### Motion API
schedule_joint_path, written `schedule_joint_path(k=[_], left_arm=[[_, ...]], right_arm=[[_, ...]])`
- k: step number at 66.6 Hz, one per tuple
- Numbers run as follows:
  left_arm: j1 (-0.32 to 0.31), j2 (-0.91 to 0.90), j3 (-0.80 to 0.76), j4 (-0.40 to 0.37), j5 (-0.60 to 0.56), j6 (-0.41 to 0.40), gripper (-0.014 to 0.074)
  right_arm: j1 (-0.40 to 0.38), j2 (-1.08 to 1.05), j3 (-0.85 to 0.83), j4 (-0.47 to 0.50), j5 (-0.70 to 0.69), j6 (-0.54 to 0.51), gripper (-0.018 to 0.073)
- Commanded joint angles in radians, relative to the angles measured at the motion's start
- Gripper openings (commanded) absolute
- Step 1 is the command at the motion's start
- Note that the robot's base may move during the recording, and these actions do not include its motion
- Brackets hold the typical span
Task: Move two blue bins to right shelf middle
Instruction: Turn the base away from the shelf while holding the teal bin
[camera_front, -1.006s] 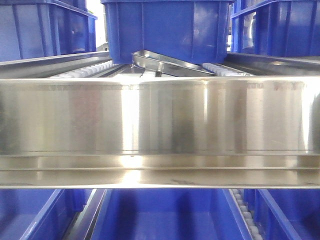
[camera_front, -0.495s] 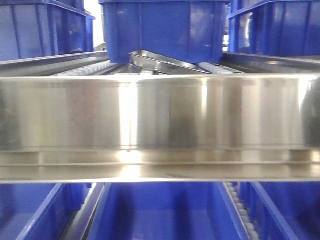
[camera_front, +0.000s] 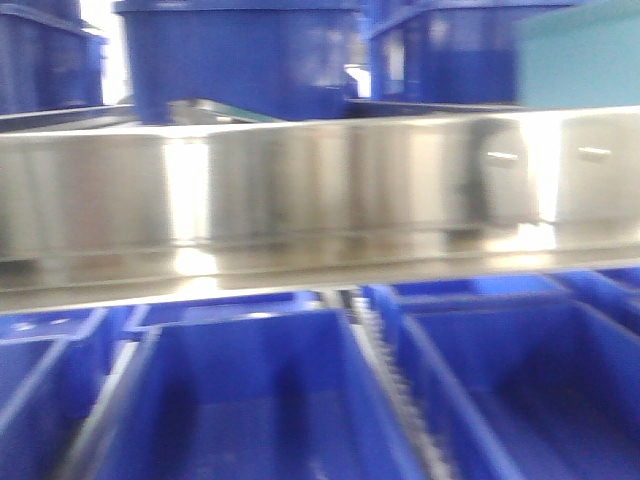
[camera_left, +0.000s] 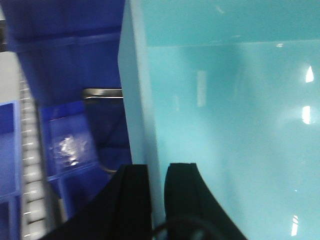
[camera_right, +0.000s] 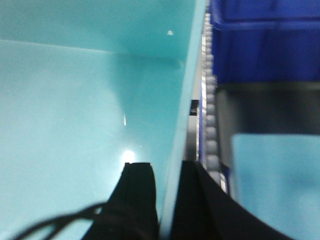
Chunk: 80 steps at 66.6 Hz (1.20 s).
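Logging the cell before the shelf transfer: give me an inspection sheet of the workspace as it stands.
Surface: steel shelf beam, roller track beside the bin.
Job's things: pale cyan bin gripped at both side walls; second pale cyan surface to its right, identity unclear.
Clutter: dark blue bins above and below the beam.
Hands: left hand and right hand each shut on a wall, one finger inside, one outside.
Cables: dark cable loop beside right hand.
Surroundings: nothing seen beyond the shelving; front view blurred.

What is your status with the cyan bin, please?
Left gripper shut on bin, left wall; right gripper shut on right wall. Bin empty where visible. Dark bins close on both sides.
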Motion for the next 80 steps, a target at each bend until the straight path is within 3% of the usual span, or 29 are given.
schedule_joint_path(k=[1,80], left_arm=[[-0.007,-0.016,-0.014,-0.064,-0.048,0.016,-0.0111],[-0.007,-0.016,-0.014,-0.064,-0.048,0.016,-0.0111]], right_arm=[[-0.001,-0.006,-0.011,0.004,-0.053,-0.016,-0.0152],[-0.001,-0.006,-0.011,0.004,-0.07,-0.016,-0.0152]])
